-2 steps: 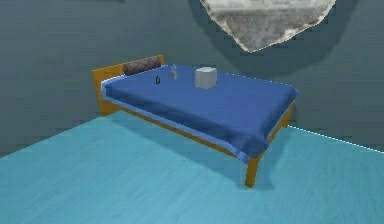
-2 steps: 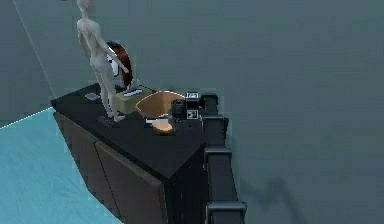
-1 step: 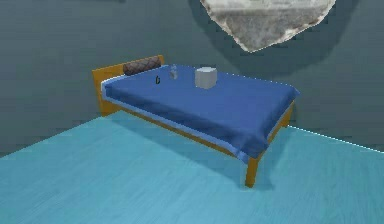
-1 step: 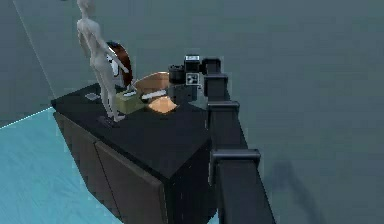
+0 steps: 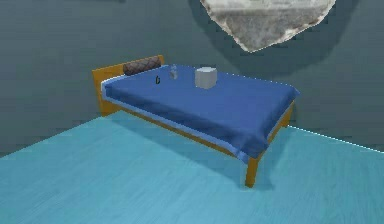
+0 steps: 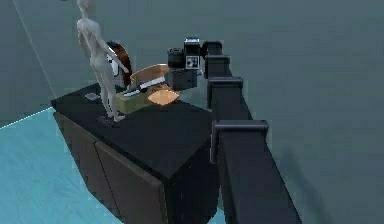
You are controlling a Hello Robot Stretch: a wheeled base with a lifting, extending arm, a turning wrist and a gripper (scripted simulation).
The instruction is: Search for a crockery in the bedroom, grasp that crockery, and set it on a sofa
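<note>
1. Risk: the arm [image 6: 240,130] reaches across a dark cabinet [image 6: 150,150], and a careless swing could topple the pale statue [image 6: 95,50] standing near the gripper [image 6: 175,70].
2. Grasp: tan and orange things [image 6: 150,90] lie behind the gripper, so I cannot tell whether it holds anything.
3. Target: no crockery is clearly readable. A small pale thing [image 5: 174,72] on the blue bed [image 5: 230,110], near a grey box [image 5: 206,77], may be it.

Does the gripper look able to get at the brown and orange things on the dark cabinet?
Likely yes: the gripper is close to the brown and orange things on the dark cabinet, with nothing standing between; the pale statue stands on their far side. Whether it touches them cannot be told.
</note>
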